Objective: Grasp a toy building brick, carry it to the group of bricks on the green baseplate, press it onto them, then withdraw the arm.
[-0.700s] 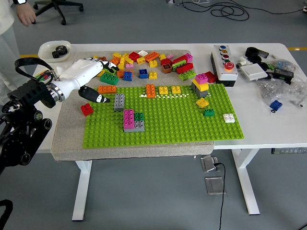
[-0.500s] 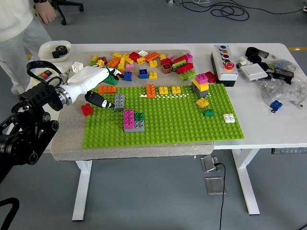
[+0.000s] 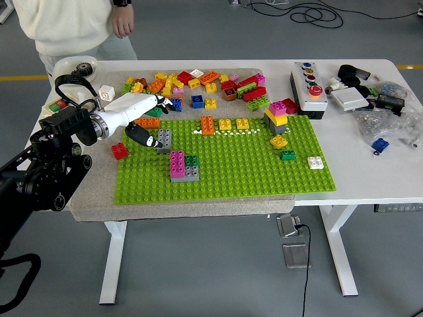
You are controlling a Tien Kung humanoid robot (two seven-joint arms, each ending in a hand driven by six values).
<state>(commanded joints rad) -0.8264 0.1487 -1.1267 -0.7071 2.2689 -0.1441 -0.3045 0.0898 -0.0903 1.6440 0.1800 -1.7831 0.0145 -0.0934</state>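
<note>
My left hand [image 3: 153, 121], white with black fingertips, reaches in from the left over the near edge of the loose brick pile [image 3: 198, 82]. Its fingers are spread and hold nothing. A green brick [image 3: 156, 112] shows partly under the palm, and an orange brick [image 3: 149, 123] lies between fingers and thumb. The thumb [image 3: 144, 138] points down beside a grey brick [image 3: 164, 140] at the corner of the green baseplate [image 3: 238, 168]. A pink, grey and dark green group of bricks [image 3: 182, 165] stands on the baseplate, lower right of the hand. The right arm is out of view.
A person in white stands at the far left, one hand [image 3: 122, 23] hanging above the table. A red brick [image 3: 119, 150] lies on the grey mat. More bricks [image 3: 277, 117] stand on the baseplate. A button box [image 3: 308, 86] and bagged parts [image 3: 386, 122] sit at right.
My left hand has moved right and slightly down, its thumb now beside the grey brick. The person has walked right along the far side of the table.
</note>
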